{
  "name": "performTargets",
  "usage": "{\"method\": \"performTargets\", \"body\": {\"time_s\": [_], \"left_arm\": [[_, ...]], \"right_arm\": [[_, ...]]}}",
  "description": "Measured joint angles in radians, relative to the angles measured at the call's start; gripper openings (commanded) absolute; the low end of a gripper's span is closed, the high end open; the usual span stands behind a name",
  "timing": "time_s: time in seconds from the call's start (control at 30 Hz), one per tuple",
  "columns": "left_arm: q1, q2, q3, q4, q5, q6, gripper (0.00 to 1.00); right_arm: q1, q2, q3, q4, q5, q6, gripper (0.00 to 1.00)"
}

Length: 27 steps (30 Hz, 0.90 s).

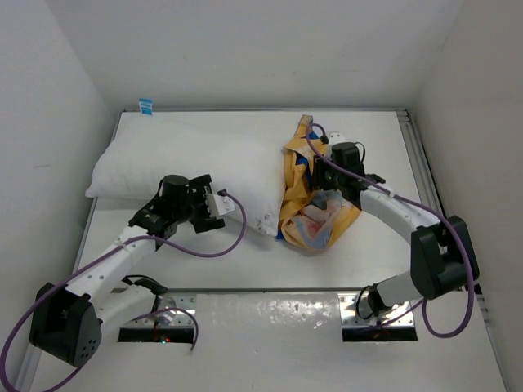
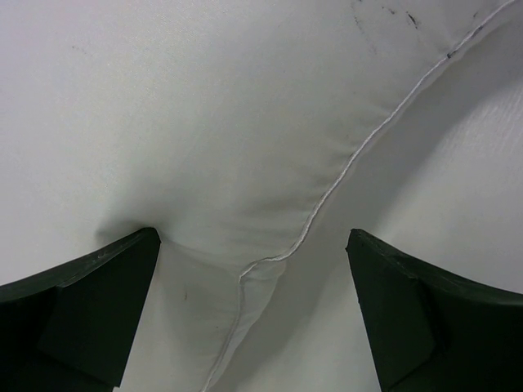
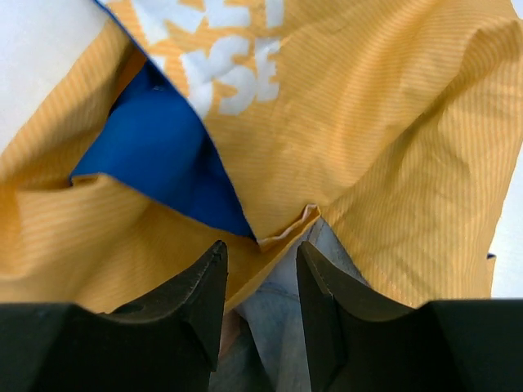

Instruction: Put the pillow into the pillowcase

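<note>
Where the pillow (image 1: 188, 163) meets the bunched pillowcase (image 1: 315, 208), I can't tell whether any corner has gone inside, and the arms cover part of both. The pillow lies plump and plain white across the left of the table (image 1: 270, 265). The case is crumpled beside it, orange-yellow with blue in the folds. The left tool (image 2: 253, 245) gapes wide over the pillow's seamed edge. The right tool (image 3: 259, 253) is part open at a fold of the case.
</note>
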<state>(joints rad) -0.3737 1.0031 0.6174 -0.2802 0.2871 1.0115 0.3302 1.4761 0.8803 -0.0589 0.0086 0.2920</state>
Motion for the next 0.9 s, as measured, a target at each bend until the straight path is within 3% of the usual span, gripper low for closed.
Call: {"method": "performTargets", "body": {"time_s": [0.33, 0.4, 0.43, 0.5, 0.53, 0.73, 0.9], "left_arm": [[0.0, -0.002, -0.005, 0.014, 0.0, 0.0, 1.0], [0.0, -0.002, -0.005, 0.014, 0.0, 0.0, 1.0], [0.0, -0.002, -0.005, 0.014, -0.001, 0.0, 1.0], [0.0, -0.002, -0.005, 0.014, 0.0, -0.002, 1.0], [0.0, -0.002, -0.005, 0.014, -0.001, -0.003, 1.0], [0.0, -0.011, -0.005, 0.014, -0.007, -0.005, 1.0], [0.0, -0.02, -0.01, 0.019, -0.008, -0.008, 1.0]], "right_arm": [[0.013, 0.057, -0.016, 0.075, 0.04, -0.009, 0.38], [0.013, 0.105, 0.002, 0.093, 0.048, -0.008, 0.32], [0.013, 0.125, 0.008, 0.103, 0.059, -0.007, 0.17], [0.014, 0.155, 0.024, 0.119, 0.087, -0.004, 0.02], [0.014, 0.162, 0.032, 0.128, 0.101, -0.003, 0.0], [0.01, 0.135, 0.067, 0.219, 0.237, -0.003, 0.0], [-0.008, 0.013, 0.079, 0.296, 0.351, -0.03, 0.0]]}}
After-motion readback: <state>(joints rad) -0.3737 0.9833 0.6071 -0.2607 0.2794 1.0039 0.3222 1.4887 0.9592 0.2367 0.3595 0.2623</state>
